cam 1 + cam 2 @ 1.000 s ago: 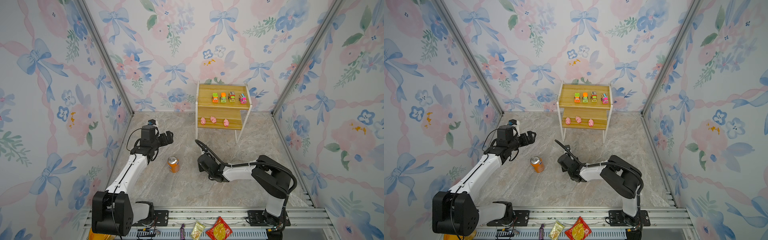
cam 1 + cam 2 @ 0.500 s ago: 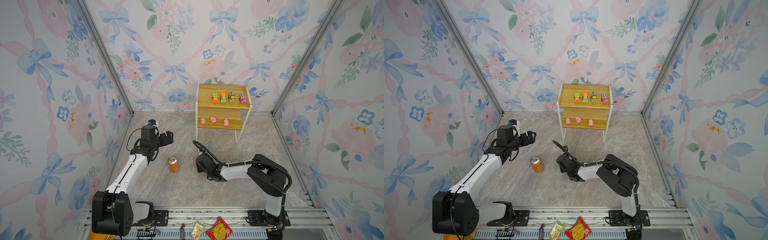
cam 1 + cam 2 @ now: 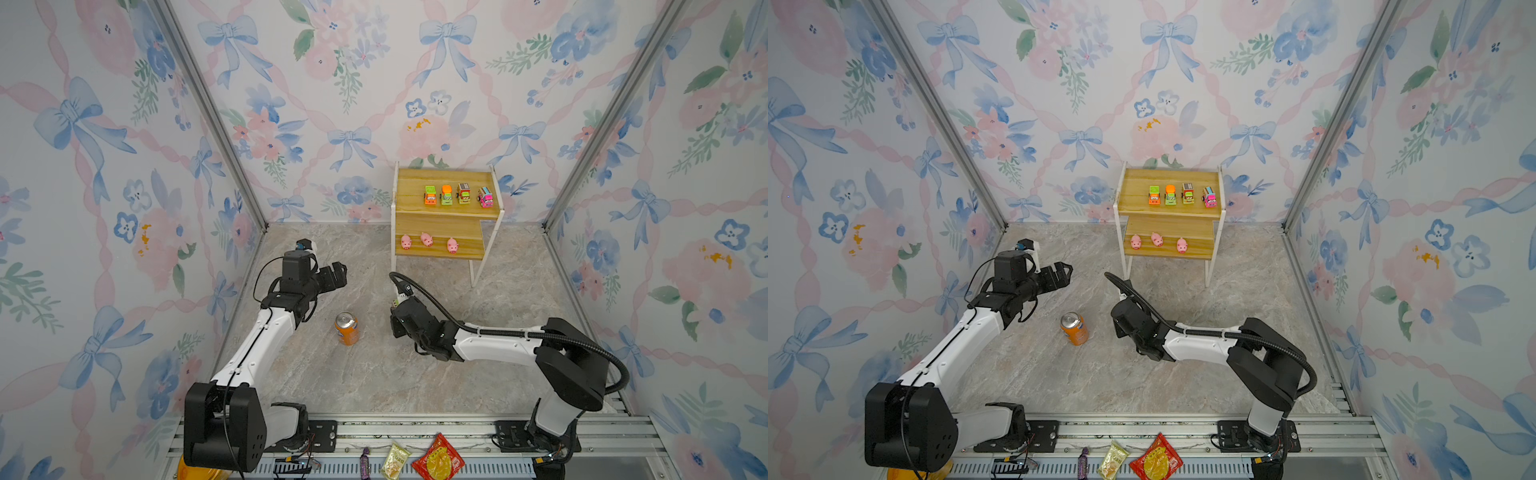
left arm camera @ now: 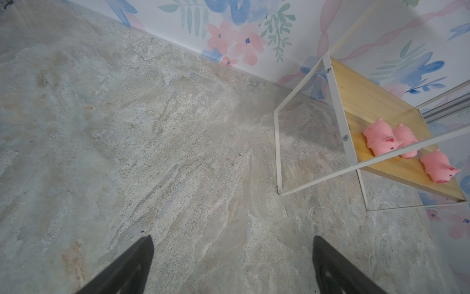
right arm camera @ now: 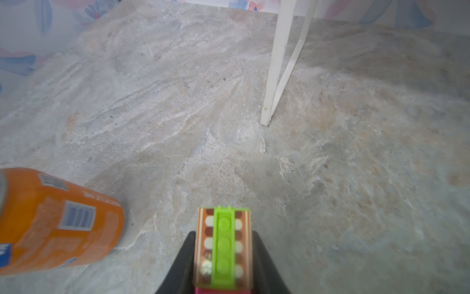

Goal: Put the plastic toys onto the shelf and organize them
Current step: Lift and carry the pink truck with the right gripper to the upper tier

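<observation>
Now that its jaws have narrowed over the last second, the right hand (image 5: 223,235) is clamping the fifth toy truck (image 5: 223,252) low by the desk (image 5: 356,178), short of the shelf (image 3: 436,226); the left hand (image 4: 232,240) is hanging wide, empty; seemingly only this truck's shelving is remaining.

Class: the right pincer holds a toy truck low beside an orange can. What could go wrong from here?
The right pincer grips the truck near its tips; it may slip when lifted.
Rising, the arm might clip the can or the shelf's white leg.
Four trucks already line the top board; adding a fifth could knock one.
</observation>
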